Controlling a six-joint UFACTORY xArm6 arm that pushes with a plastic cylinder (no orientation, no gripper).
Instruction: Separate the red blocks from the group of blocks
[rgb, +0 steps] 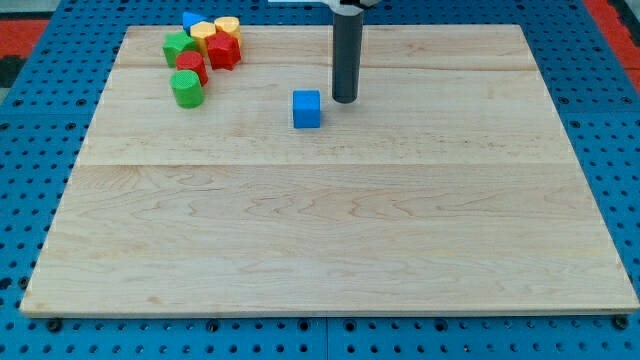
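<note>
- Blocks sit bunched in the bench (330, 250) corner at the view's top left; that is your group, and the reds are buried in it, not on its rim alone.
- Red star (223, 51) lies at the cluster's right side, touching the yellow blocks (214, 30) above it; red cylinder (191, 67) sits just left and below it, pressed between the green star (178, 47) and the green cylinder (187, 89).
- Blue piece (190, 20) peeks out at the cluster's top, its shape too hidden to name.
- Blue cube (307, 109) stands alone, well apart from the group, toward the view's middle top; it is no part of your job and only matters as something in the way.
- My tip (344, 100) rests on the bench just beside the cube, up and to its right, apparently not touching it; it is well apart from both reds.
- No claw is fitted, so there is nothing wide, narrow or holding to report; the rod only pushes.
- You have not started the separation, by my reading; both reds touch neighbours.
- Your likely next move is across to the cluster; the red star looks the easier first, since its right side is bare; come at it from the view's top so it slides out downward and clear.
- Watch the packing; a push on either red will probably drag greens or yellows along.
</note>
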